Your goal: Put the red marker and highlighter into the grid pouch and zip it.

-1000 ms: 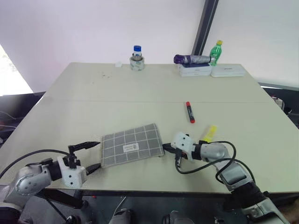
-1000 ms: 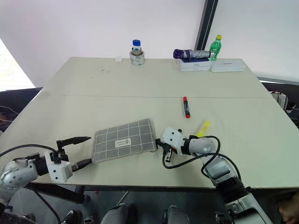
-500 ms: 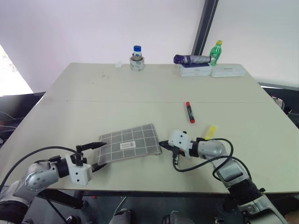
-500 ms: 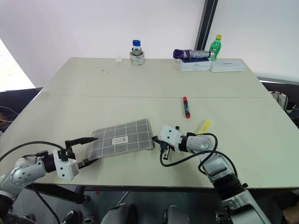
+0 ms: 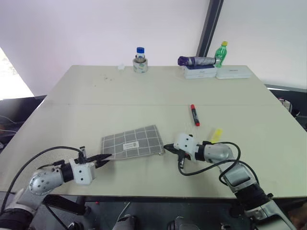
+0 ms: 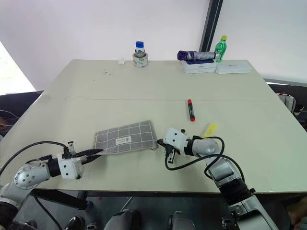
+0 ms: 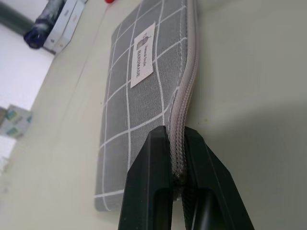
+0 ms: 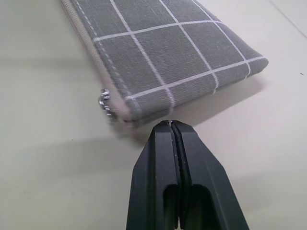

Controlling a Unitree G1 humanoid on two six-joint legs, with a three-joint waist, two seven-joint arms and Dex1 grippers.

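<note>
Left jaws (image 7: 176, 143) pinching grid pouch (image 7: 144, 91) zipper edge, right jaws (image 8: 171, 127) closed, empty.

The left gripper (image 5: 104, 158) pinches the grid pouch (image 5: 130, 142) corner (red marker (image 5: 194, 115) lies beyond).

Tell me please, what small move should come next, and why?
Probably the right tool should open slightly and take the metal zipper pull. The left tool is shut on the zipper edge of the grid pouch, so that end looks anchored. The right tool is shut on nothing, just short of the pull. The red marker and highlighter lie outside.
</note>
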